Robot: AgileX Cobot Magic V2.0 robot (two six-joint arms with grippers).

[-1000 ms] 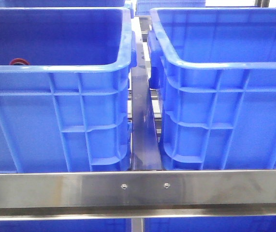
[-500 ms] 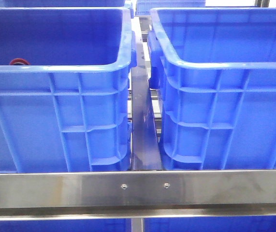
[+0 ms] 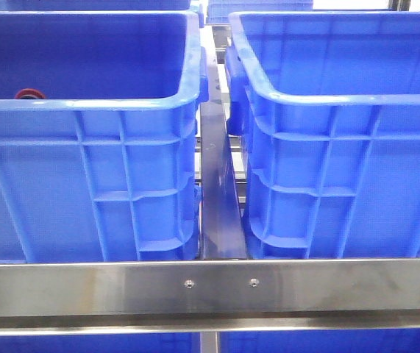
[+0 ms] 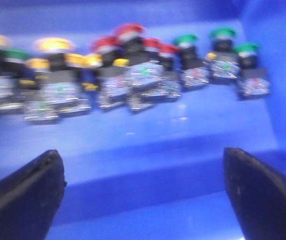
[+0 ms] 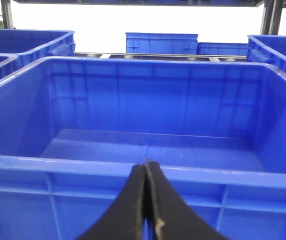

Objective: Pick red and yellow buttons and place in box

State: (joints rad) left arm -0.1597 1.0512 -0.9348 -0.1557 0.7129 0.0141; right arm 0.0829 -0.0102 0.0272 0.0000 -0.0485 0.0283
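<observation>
L gripper wide open above L crate, facing blurred row of red, yellow, green buttons. R gripper closed, empty, near R crate.

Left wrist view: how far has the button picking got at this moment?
Barely started. The left pincer is open, empty, facing a row of red buttons, yellow buttons and green ones inside a crate. The right pincer is shut, holding nothing, before a crate showing no buttons. All picking and placing remains.
</observation>
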